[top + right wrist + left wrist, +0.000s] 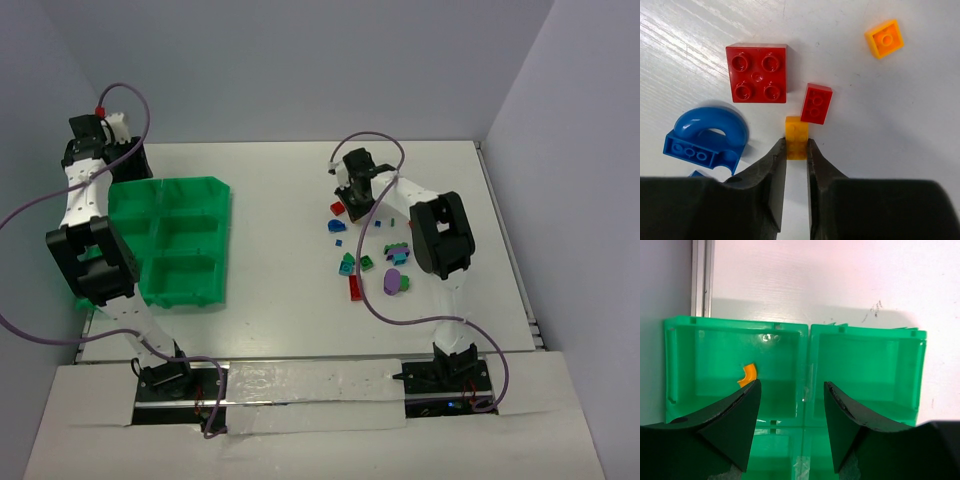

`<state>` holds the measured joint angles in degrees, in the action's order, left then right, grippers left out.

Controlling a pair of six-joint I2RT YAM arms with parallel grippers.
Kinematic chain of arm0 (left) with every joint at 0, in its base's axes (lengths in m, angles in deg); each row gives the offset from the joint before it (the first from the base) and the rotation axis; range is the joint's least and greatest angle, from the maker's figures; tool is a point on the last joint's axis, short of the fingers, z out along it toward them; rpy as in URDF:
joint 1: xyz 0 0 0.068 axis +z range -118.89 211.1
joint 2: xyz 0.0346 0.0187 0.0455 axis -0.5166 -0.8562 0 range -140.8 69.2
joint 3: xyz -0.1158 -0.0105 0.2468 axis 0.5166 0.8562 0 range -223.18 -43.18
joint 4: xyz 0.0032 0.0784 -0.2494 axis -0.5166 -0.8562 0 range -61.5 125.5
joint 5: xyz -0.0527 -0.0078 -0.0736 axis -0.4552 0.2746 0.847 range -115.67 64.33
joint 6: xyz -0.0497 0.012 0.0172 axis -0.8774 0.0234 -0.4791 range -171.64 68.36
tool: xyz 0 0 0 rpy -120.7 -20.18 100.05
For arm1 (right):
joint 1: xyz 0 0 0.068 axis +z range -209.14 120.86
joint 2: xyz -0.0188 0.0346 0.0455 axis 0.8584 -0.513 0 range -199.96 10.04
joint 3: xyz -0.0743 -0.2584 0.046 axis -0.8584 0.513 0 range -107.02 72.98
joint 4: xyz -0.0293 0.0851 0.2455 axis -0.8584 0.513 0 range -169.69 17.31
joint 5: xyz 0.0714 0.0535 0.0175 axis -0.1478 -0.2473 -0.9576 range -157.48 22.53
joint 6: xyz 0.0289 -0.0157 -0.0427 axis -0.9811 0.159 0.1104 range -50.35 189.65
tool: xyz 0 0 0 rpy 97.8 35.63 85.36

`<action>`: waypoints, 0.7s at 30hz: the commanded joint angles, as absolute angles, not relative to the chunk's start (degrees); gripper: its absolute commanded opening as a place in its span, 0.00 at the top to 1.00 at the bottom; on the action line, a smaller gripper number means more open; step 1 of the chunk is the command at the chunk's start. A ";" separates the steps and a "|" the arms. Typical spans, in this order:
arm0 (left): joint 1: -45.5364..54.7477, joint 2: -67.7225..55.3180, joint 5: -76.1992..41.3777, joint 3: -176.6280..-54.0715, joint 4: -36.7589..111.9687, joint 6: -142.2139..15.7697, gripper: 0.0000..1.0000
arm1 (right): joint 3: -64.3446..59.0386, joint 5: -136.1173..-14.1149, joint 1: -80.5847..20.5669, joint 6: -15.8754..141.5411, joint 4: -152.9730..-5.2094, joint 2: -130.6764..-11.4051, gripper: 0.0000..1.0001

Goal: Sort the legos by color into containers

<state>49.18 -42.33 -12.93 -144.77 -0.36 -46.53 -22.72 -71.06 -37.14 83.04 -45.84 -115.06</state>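
At the near edge the two arm bases (165, 378) are seen bolted to a white strip. Purple cables (20, 330) are looped up from them, and the left one is cut off by the picture's border. Beyond them a white table (280, 190) is spread, closed in by pale walls (300, 70) at the back and sides. On its left part the green tray (226, 250) is set, with its near-left bins covered by the left arm (95, 265) in the top view. On the right part the loose legos (380, 262) are scattered; some are hidden under the right arm (440, 235), and their shapes are hard to make out from above. At the far end of that scatter the right gripper (796, 145) is set low. Its jaws are drawn narrow against both sides of a small orange brick (796, 127), which rests on the table with its near end in plain view between the fingers. A small red brick (816, 103) is seen just beside it. A red square brick (757, 73) lies near, a blue arch (707, 137) to the left, and an orange single-stud plate (884, 38) well apart. The left gripper (792, 385) is held above two of the tray's bins, jaws wide, nothing between them. In the left-hand bin a curved orange piece (748, 375) is lying, its lower end covered by a finger. A metal rail (702, 275) is seen beyond, at the table's edge.
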 commanded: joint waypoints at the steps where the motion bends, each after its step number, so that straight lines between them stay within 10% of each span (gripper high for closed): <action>1: 48.58 -37.99 -10.32 -148.68 -0.20 -47.72 0.37 | -23.40 -70.23 -36.81 84.33 -45.34 -115.76 0.81; 6: 47.42 -35.88 -6.28 -149.79 -0.98 -50.63 0.39 | -16.88 -72.79 -37.27 84.94 -46.56 -109.00 0.99; 21: 28.08 -27.20 12.89 -137.77 3.51 -70.77 0.35 | -16.05 -98.27 -36.01 80.35 -52.06 -89.91 1.00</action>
